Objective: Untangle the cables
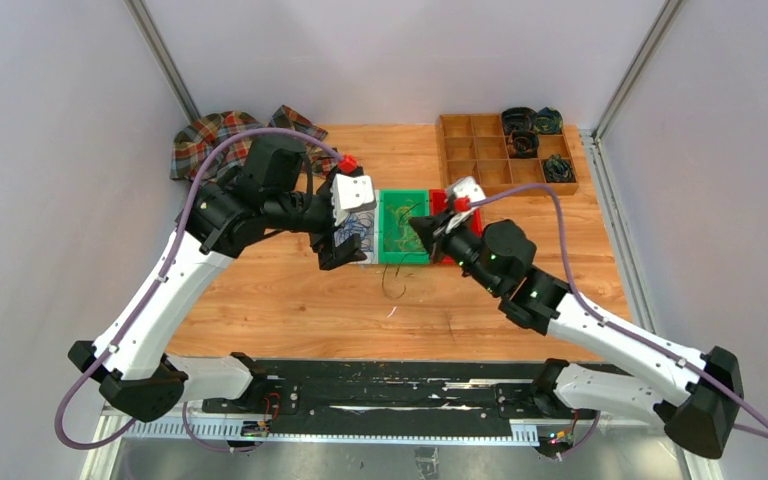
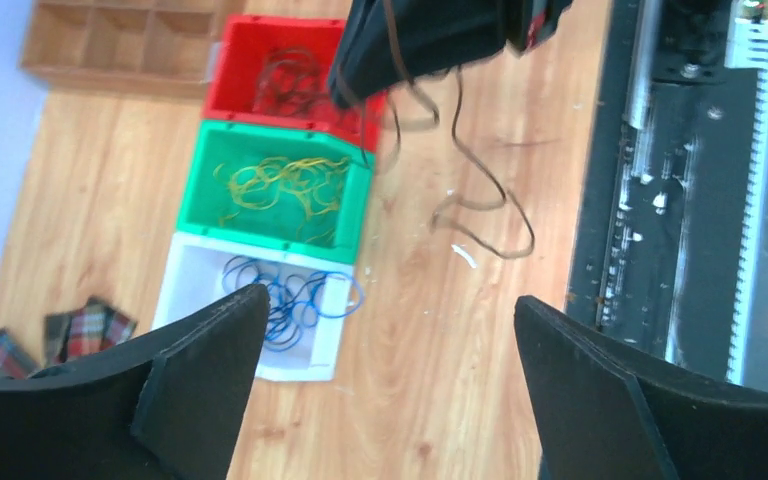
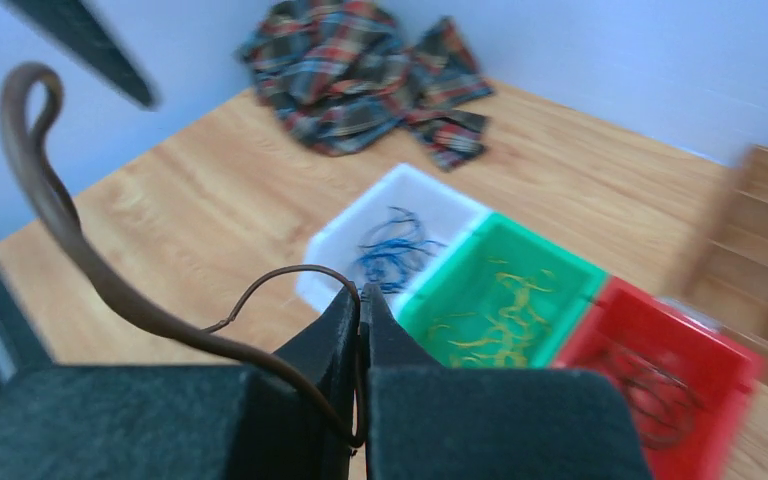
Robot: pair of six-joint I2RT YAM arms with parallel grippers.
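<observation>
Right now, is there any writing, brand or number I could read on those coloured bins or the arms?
None can be read. The white bin, green bin, red bin and wooden tray show no labels; the left arm and right arm carry no legible marking. Nothing on the dark cable either.
</observation>
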